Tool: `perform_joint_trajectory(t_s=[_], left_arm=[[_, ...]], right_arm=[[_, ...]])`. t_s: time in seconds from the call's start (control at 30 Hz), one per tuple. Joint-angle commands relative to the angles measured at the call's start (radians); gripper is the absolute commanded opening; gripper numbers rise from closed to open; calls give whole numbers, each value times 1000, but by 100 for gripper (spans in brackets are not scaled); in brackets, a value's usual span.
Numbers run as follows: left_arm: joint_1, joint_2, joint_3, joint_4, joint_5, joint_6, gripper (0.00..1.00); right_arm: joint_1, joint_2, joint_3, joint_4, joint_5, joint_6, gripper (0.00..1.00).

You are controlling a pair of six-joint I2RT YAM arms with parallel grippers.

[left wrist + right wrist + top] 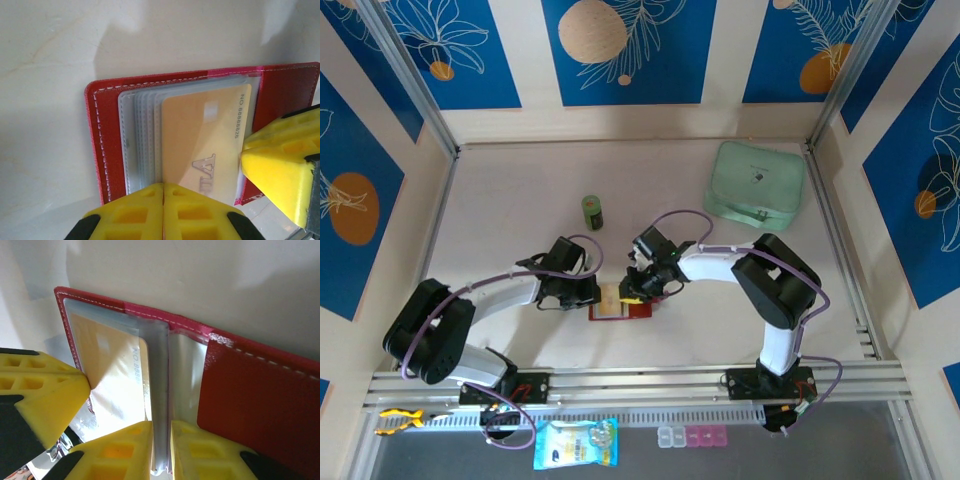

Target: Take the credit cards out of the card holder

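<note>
card holder [620,303] on table [520,200]; credit cards [200,145] inside

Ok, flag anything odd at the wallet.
Nothing is damaged or spilled. The wallet lies open. One clear sleeve stands on edge, between the right gripper's open fingers. The card sits straight in its sleeve.

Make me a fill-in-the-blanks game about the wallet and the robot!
1. The wallet is coloured ___.
2. It is not shut but ___.
3. The pouch lies on the ___ arm's side.
4. The left gripper has fingers coloured ___.
Missing words: red; open; right; yellow.
</note>
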Motion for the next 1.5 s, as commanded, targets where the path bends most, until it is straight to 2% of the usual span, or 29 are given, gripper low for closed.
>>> perform_joint_trajectory(t_s=[0.0, 0.47, 0.9, 1.27, 1.47], left_arm=[[-8, 15, 0, -28, -16, 12, 8], [-7, 20, -2, -23, -14, 10, 8], [-8, 12, 2, -23, -10, 7, 8], [-8, 17, -3, -10, 2, -2, 8], [-8, 16, -2, -7, 4, -3, 8]], right_arm=[[-18, -21, -37, 78, -63, 42, 16], [-34, 12, -62, 158, -133, 74, 15], [-25, 23, -16, 53, -89, 47, 15], [-24, 43, -24, 137, -150, 70, 15], [-24, 42, -25, 134, -145, 69, 10]])
